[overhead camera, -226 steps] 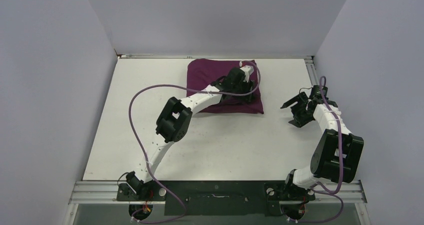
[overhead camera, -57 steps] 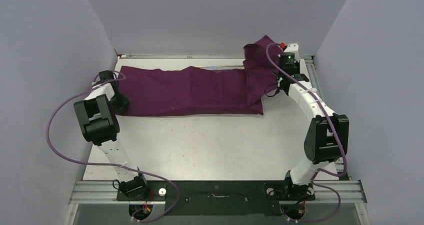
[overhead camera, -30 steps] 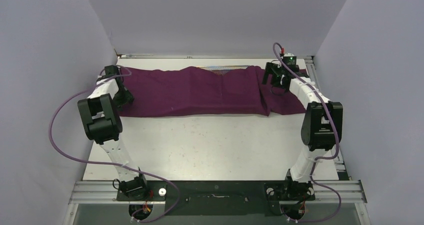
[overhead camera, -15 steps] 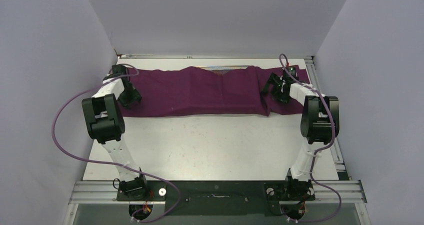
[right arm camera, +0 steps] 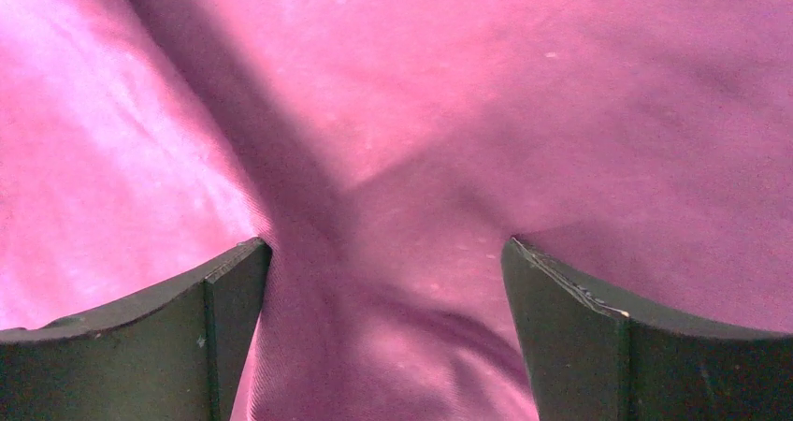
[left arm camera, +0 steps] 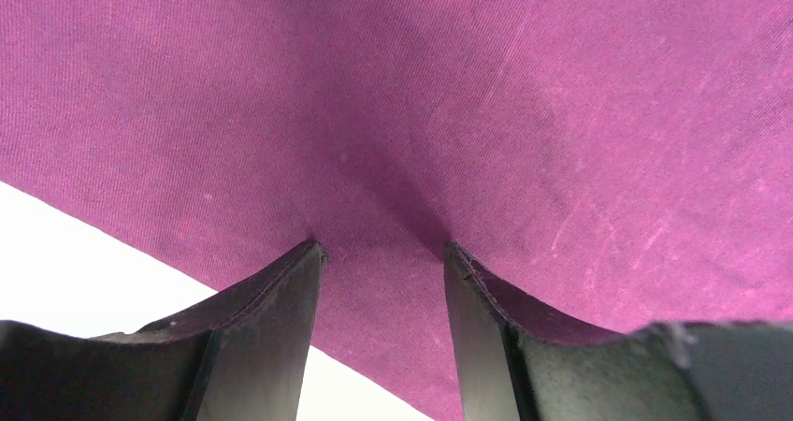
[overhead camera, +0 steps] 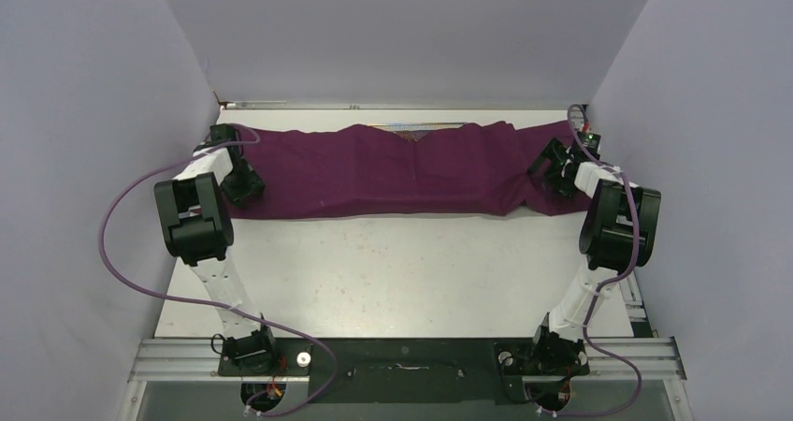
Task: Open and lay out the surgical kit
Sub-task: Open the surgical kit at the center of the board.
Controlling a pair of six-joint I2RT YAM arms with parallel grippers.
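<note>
A large dark purple cloth wrap (overhead camera: 374, 173) is spread as a long band across the far part of the white tabletop (overhead camera: 393, 271), from the left side almost to the right edge. It is laid mostly flat, with soft creases near the middle and a bunched, folded ridge at its right end. Its near edge is drawn nearly straight. At the far edge, near the middle, a thin silvery strip (overhead camera: 411, 126) is left uncovered beside a small V-shaped dip; more of it cannot be made out.
</note>
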